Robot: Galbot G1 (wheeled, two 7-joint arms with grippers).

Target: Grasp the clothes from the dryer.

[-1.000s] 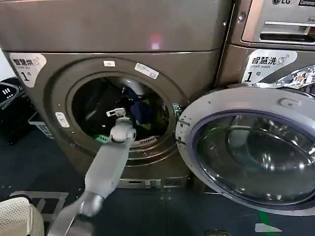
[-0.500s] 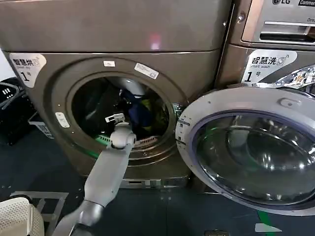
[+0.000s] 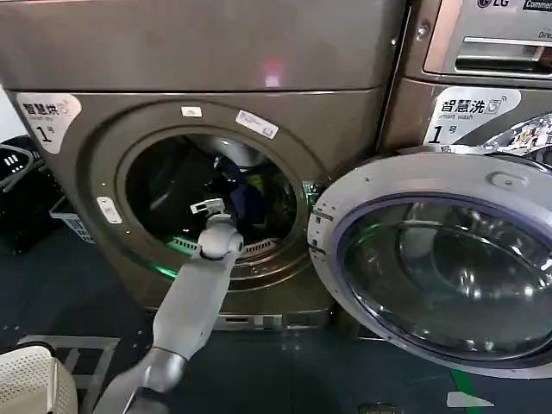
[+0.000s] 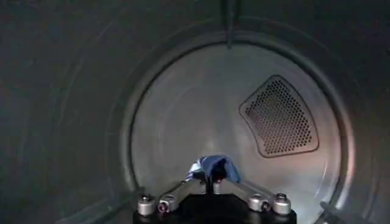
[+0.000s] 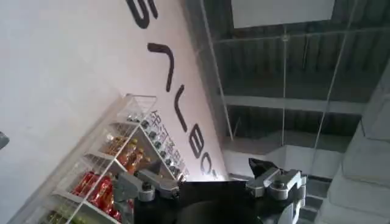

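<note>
We see the left gripper (image 4: 212, 181) reaching through the round opening of the dryer (image 3: 95, 172), its grey arm rising from the lower left of the head view. From the left wrist camera its fingers (image 4: 178, 190) converge to a point, closed on a small fold of blue cloth (image 4: 213, 165) — part of the clothes (image 3: 247, 197). In the head view those clothes appear as a dark blue bundle with a touch of yellow-green, hanging roughly upright in the right half of the opening, just right of the wrist; whether that bundle and the pinched fold are one piece we cannot tell.

The wrist camera alone shows the drum's far wall — pale metal, with a perforated vent panel (image 4: 281, 117) to one side. The head view alone shows what surrounds the machine: the glass door (image 3: 431, 259) swung wide open to the right, a second bronze machine (image 3: 483, 52) behind it, and dark baskets (image 3: 21, 185) at the far left.

The right gripper (image 5: 213, 182) is away from the dryer, pointing up toward a ceiling and a shelf of bottles (image 5: 109, 176), its fingers spread apart and holding nothing.
</note>
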